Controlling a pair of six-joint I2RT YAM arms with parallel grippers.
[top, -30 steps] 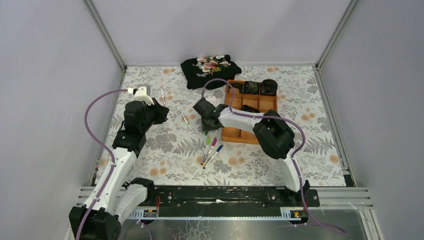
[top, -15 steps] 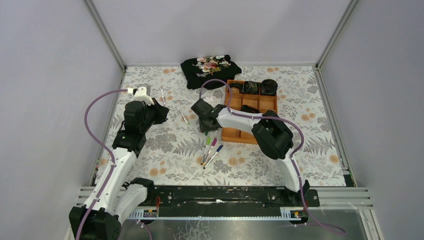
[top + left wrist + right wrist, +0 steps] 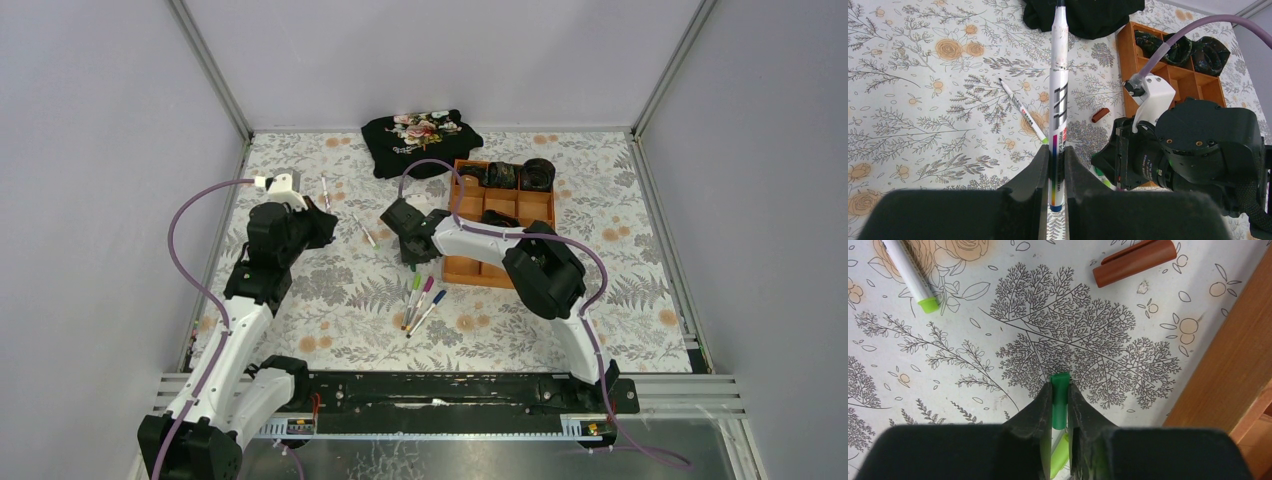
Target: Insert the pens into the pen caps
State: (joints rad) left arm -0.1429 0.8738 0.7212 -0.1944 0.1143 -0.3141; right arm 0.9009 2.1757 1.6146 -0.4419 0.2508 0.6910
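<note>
We note the right jaws, clamped on a green cap [image 3: 1060, 385], have shifted toward ten o'clock; left jaws stay clamped on a pen [image 3: 1059, 75]. Mating is not yet close.

One overhead view, two close wrist views

In left pincer [image 3: 1056, 152], white pen [image 3: 1058, 95]; in right pincer [image 3: 1060, 395], green cap [image 3: 1060, 380]; red cap [image 3: 1134, 262] lying loose
</note>
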